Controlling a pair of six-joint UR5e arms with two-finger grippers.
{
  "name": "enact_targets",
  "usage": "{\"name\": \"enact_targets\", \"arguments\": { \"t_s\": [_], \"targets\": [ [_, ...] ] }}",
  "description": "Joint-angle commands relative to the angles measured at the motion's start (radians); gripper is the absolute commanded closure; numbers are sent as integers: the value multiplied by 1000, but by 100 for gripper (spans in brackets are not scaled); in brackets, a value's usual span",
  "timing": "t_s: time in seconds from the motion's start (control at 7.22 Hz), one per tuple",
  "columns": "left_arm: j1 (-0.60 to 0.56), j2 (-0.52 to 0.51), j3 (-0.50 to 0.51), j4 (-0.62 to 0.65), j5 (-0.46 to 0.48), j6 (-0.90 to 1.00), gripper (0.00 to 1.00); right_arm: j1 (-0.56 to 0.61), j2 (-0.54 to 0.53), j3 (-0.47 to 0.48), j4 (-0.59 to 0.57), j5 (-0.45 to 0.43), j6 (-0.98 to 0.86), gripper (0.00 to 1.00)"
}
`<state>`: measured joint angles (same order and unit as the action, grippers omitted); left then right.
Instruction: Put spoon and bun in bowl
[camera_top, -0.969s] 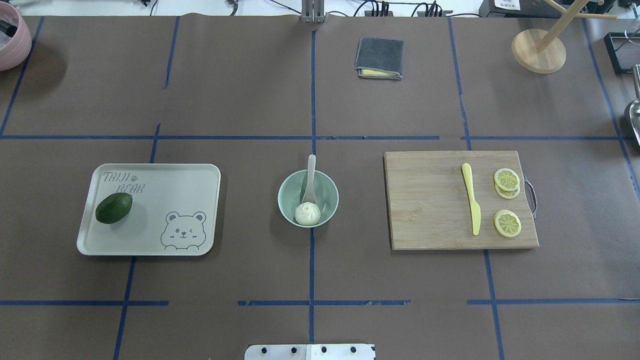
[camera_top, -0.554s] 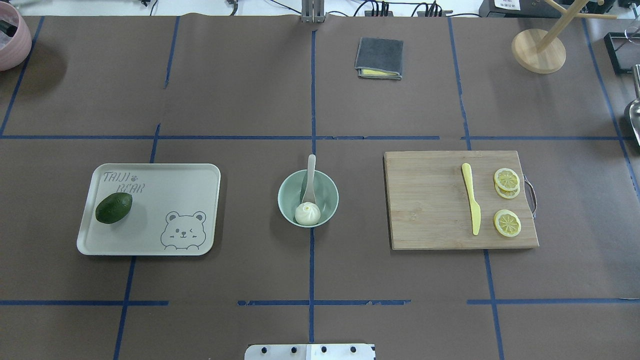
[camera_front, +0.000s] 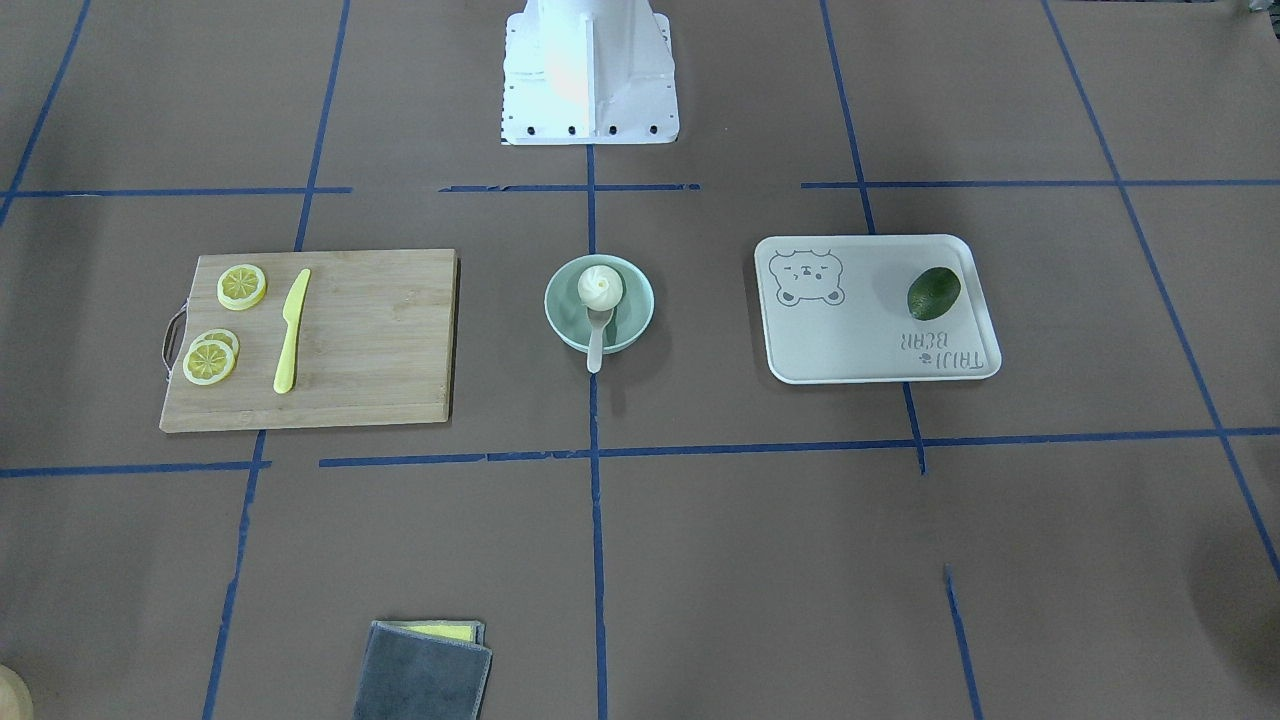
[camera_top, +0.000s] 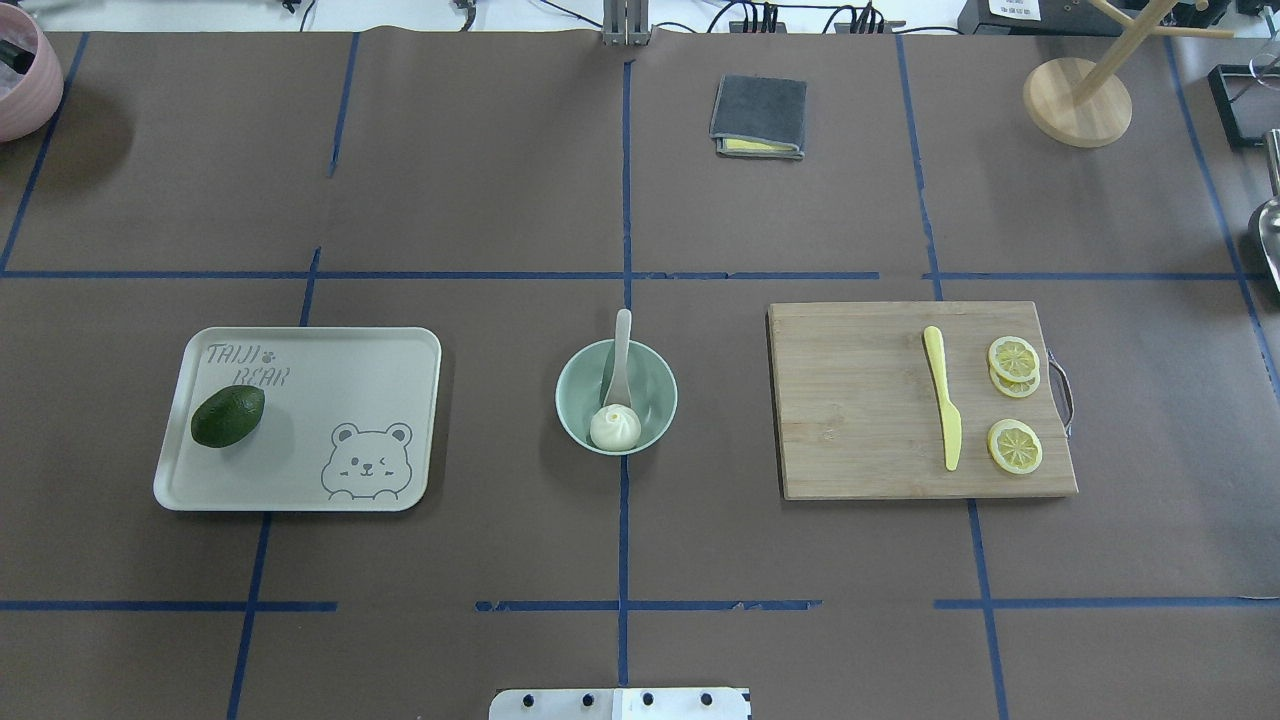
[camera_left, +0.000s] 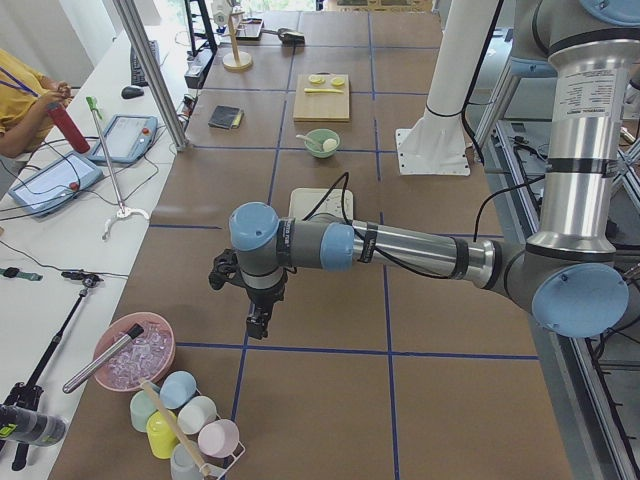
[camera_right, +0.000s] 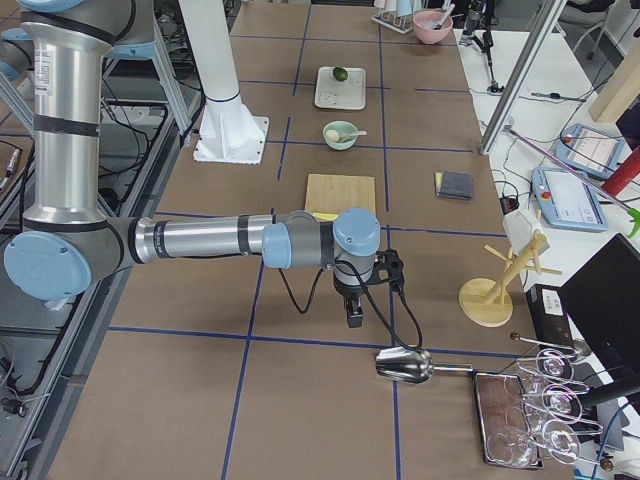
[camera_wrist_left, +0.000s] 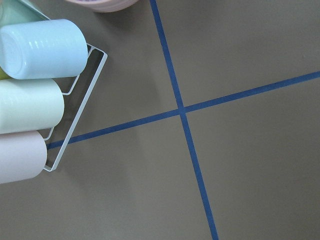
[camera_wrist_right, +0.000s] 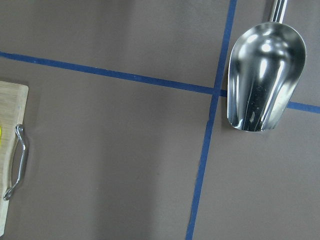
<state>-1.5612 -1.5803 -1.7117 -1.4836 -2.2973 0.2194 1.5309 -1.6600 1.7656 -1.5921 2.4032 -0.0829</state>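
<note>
The mint-green bowl (camera_top: 648, 384) stands at the table's middle. The white bun (camera_top: 615, 428) lies inside it on the near side. The off-white spoon (camera_top: 622, 340) rests with its scoop in the bowl and its handle over the far rim. The front view shows the same bowl (camera_front: 562, 312), bun (camera_front: 600, 287) and spoon (camera_front: 596, 346). My left gripper (camera_left: 258, 325) hangs far out to the left and shows only in the exterior left view. My right gripper (camera_right: 354, 318) hangs far out to the right and shows in the exterior right view. I cannot tell whether either is open or shut.
A beige bear tray (camera_top: 300, 480) with an avocado (camera_top: 228, 416) lies left of the bowl. A wooden board (camera_top: 860, 410) with a yellow knife (camera_top: 943, 410) and lemon slices (camera_top: 1014, 445) lies right. A grey cloth (camera_top: 758, 115) lies at the back. A metal scoop (camera_wrist_right: 265, 80) lies under the right wrist and cups (camera_wrist_left: 35, 75) under the left.
</note>
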Motion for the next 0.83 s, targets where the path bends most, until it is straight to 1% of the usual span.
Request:
{"name": "enact_targets", "arguments": {
  "t_s": [0.0,0.28,0.42,0.55,0.69],
  "targets": [
    [-3,20,0,-10,-4,2,0,0,9,-14,-2,5,0,0],
    [-3,22,-2,-9,-37,6,0,0,11,-23,0,7,3,0],
    [-8,26,-38,-6,-37,6,0,0,17,-20,-5,8,5,0],
    [-8,76,-74,-10,-39,6,0,0,17,-20,-3,7,2,0],
    [-7,77,-81,-9,-39,5,0,0,19,-15,-2,10,2,0]
  ]
}}
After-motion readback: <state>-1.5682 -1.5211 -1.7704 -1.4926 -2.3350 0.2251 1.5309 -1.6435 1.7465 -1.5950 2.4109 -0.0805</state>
